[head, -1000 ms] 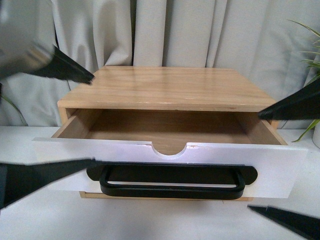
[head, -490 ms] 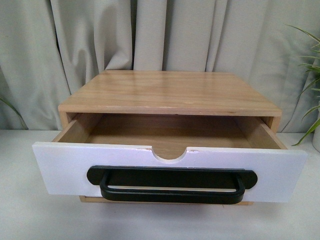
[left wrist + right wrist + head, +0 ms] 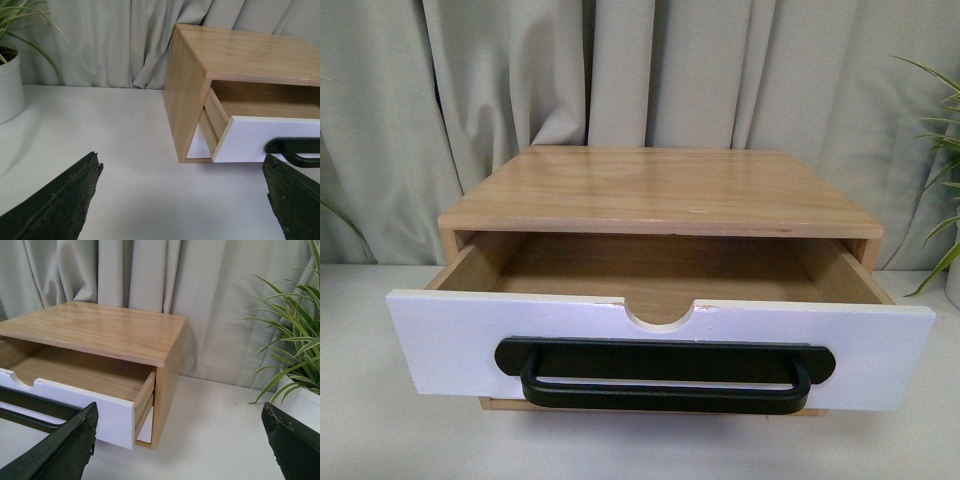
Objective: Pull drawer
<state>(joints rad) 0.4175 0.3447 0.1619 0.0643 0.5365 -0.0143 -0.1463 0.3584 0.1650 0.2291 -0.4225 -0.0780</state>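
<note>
**A:** Start with the drawer [image 3: 660, 345]. It sits centre of the table [image 3: 370, 440], slid well out of the wooden cabinet [image 3: 660, 185], its white front toward you, and the tray behind it looks bare. I'd judge the pull as good as done.

**B:** And the handle [image 3: 665, 375]?

**A:** It's free, with nothing on it. Your 2 grippers are out of the front view. The left gripper [image 3: 180, 200] hangs near the cabinet's left side with its jaws spread wide and nothing between them. The right gripper [image 3: 180, 440] does the same off the right side, also gaping and bare.

**B:** Any room to move?

**A:** There's plenty. You have bare table on both flanks. Mind the drawer's front corners, which overhang the cabinet walls. The potted plant [image 3: 10, 80] stands far left, and another plant [image 3: 300, 360] is close on the right. A curtain [image 3: 650, 70] hangs behind everything.
</note>
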